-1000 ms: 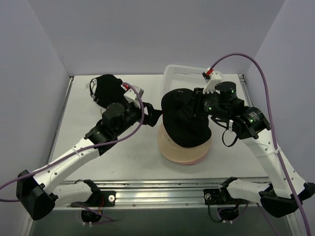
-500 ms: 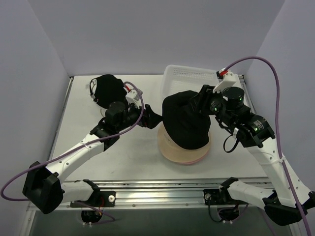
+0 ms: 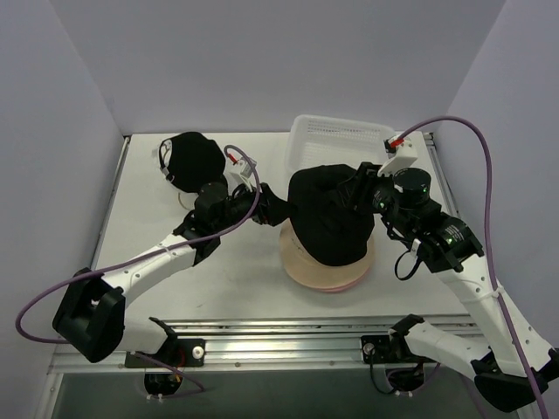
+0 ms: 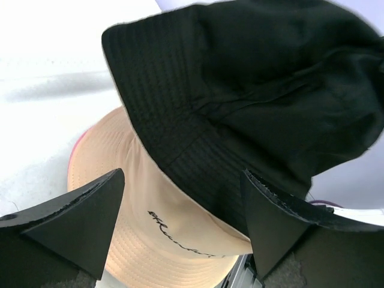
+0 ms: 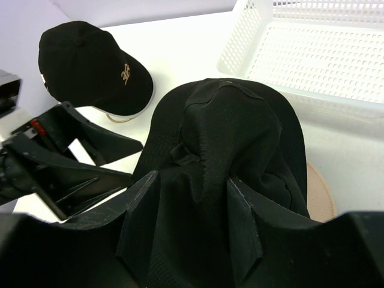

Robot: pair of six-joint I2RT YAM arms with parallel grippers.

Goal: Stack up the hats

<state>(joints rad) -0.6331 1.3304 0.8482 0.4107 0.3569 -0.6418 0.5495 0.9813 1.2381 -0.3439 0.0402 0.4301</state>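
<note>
Black fabric bucket hat [image 3: 330,223]: seen at the centre of the top view, held up above the stack by the right gripper, its crown bunched into an upright ridge.
Tan fabric bucket hat [image 4: 138,198]: lies directly under the black one; dark script is seen on its side.
Pink fabric hat [image 4: 74,153]: only a sliver of brim is seen, under the tan hat at the left of the left wrist view.
Black fabric cap [image 3: 192,157]: placed at the upper left of the white table [image 3: 218,279], apart from the stack.
White plastic mesh basket [image 3: 332,133]: set at the upper right, just behind the stack.
Left gripper [image 3: 276,208]: jaws are spread wide with nothing held, just left of the black brim.
Right gripper [image 3: 354,196]: jaws are set partway apart around the ridge of black fabric, which touches both fingers; they hold the hat up.
</note>
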